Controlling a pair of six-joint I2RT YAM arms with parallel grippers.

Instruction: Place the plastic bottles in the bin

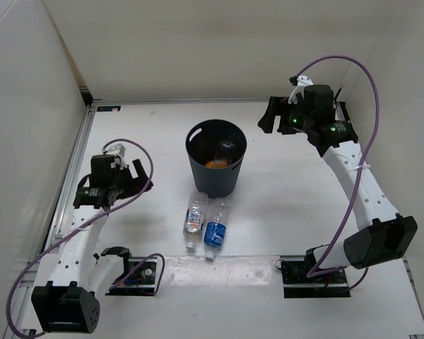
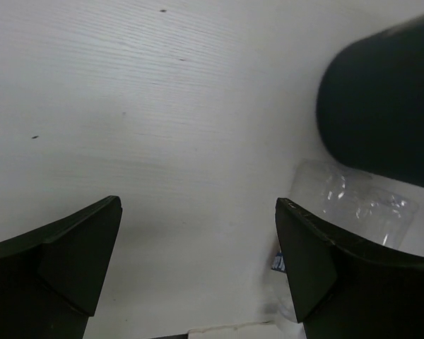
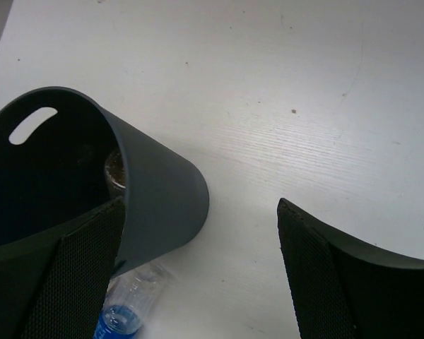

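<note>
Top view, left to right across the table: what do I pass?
left gripper → bottle with white-blue label → bottle with blue label → right gripper. The bin spans both bottles, so it is left out.

The top external camera is looking down from high above the near edge, taking in the whole table (image 1: 283, 205). The left wrist camera is hanging close over it, facing right toward the bin (image 2: 381, 106). The right wrist camera is looking near-left from higher up. All three are sharing the bin.
</note>
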